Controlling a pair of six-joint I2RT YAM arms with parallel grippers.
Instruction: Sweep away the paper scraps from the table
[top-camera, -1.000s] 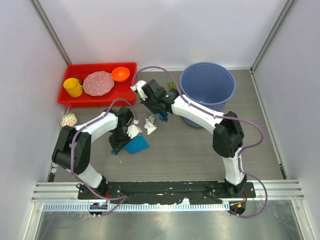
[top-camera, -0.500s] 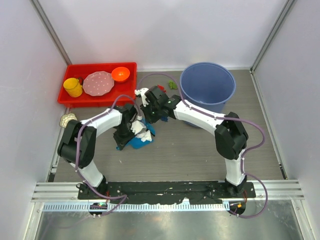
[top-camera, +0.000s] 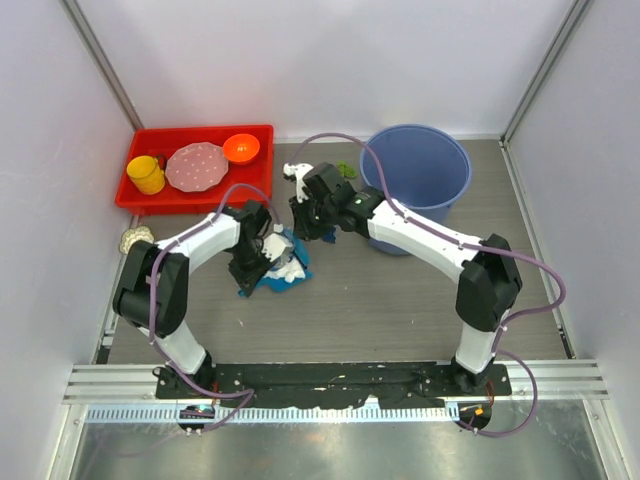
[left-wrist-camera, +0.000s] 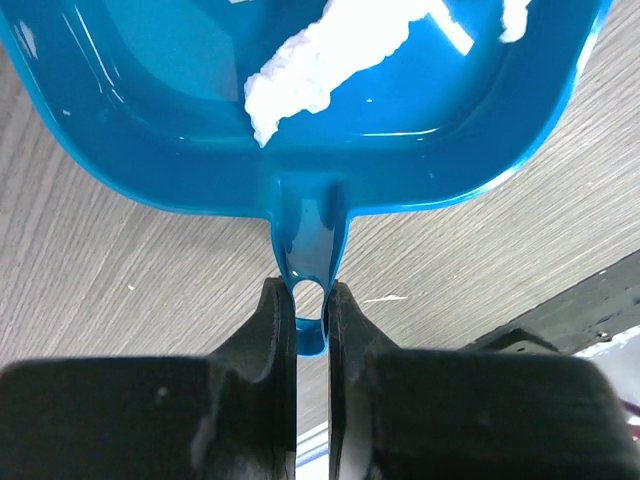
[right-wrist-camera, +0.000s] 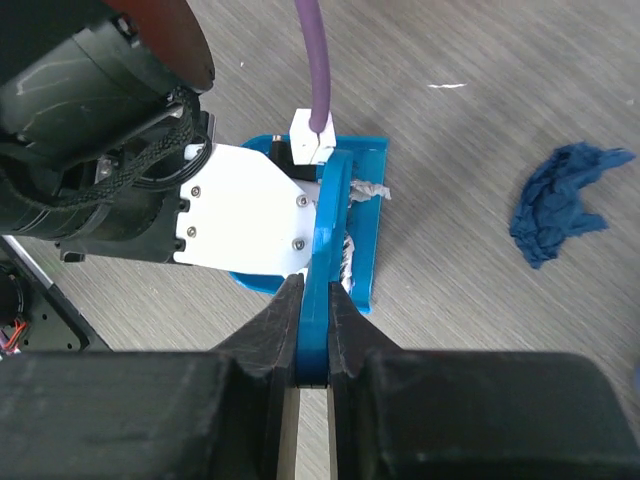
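My left gripper (top-camera: 252, 268) (left-wrist-camera: 310, 312) is shut on the handle of the blue dustpan (top-camera: 272, 278) (left-wrist-camera: 180, 130), which lies flat on the table (top-camera: 380, 300). White paper scraps (top-camera: 289, 268) (left-wrist-camera: 330, 50) lie inside the pan. My right gripper (top-camera: 308, 222) (right-wrist-camera: 315, 335) is shut on the blue brush handle (right-wrist-camera: 325, 240), with the bristles at the pan's mouth (right-wrist-camera: 362, 262). A dark blue scrap (right-wrist-camera: 565, 200) lies on the table to the right of the pan. A green scrap (top-camera: 345, 168) lies near the bucket.
A blue bucket (top-camera: 415, 172) stands at the back right, just behind the right arm. A red tray (top-camera: 135, 195) with a yellow cup, a pink plate and an orange bowl stands at the back left. A small patterned dish (top-camera: 135, 240) sits by the left wall.
The brush has swept towards the pan, and the white scraps that lay on the table are now inside it. The left gripper has shifted the pan up and right to meet the brush.
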